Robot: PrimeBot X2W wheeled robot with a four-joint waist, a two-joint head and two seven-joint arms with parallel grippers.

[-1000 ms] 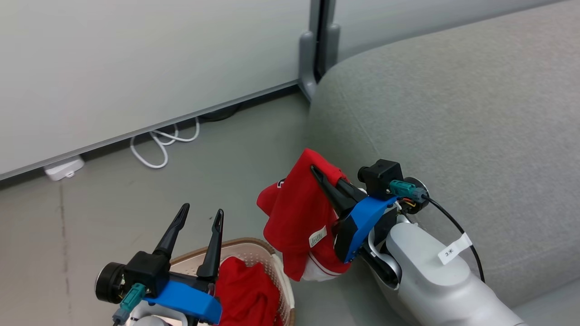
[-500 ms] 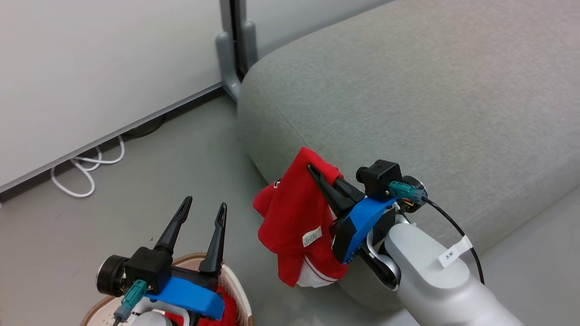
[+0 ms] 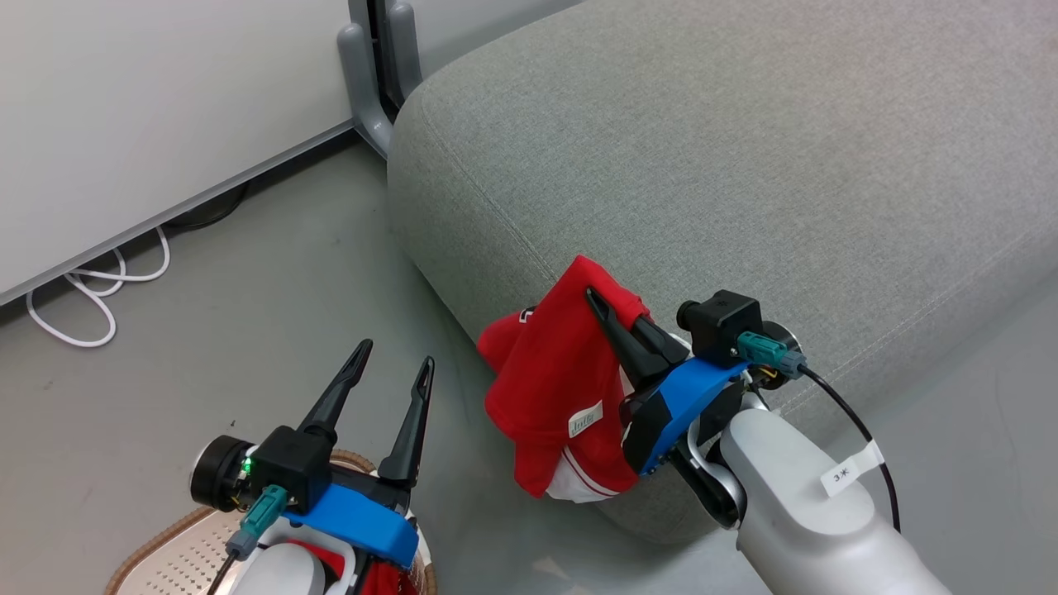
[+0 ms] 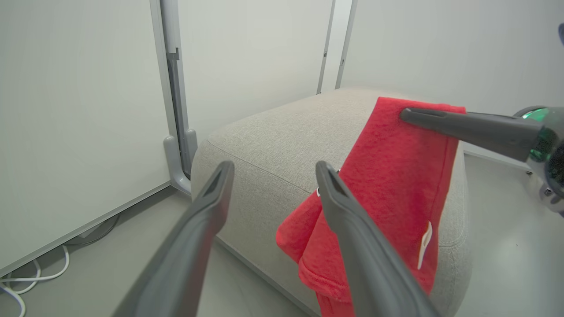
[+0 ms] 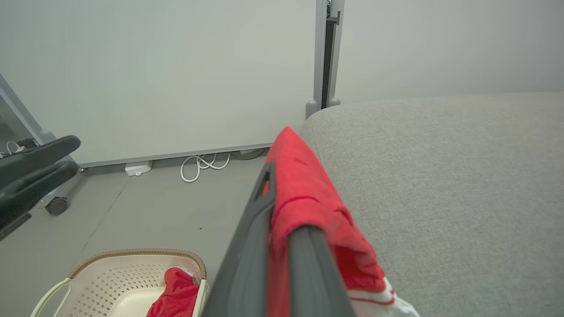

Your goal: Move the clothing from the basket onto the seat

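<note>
While the right jaws are pressed together on a fold of one red jersey (image 3: 550, 380), the rest of it hangs loose below them, white trim at the bottom hem, small white label (image 3: 585, 421) facing out. One finger shows on the near side of the cloth; the other is under the fold.

Jersey position: off the floor (image 3: 248, 273), in front of the rounded corner of the grey seat (image 3: 744, 165), not on top of it. Can't tell if the cloth touches the seat's side.

Left jaws: spread, nothing between them, pointing up and away, low on the left in the head view, just above the basket (image 3: 157, 558).

Basket: on the floor, well left of the seat, mostly covered by the left arm (image 3: 285, 574) in the head view. Right wrist view shows a second red garment (image 5: 176, 295) bunched inside it, against the wall nearest the seat.

Background: white cable (image 3: 91, 297) looped on the floor along the base of the pale wall panel (image 3: 165, 99). Grey post (image 3: 376, 74) stands behind the seat's far corner.
</note>
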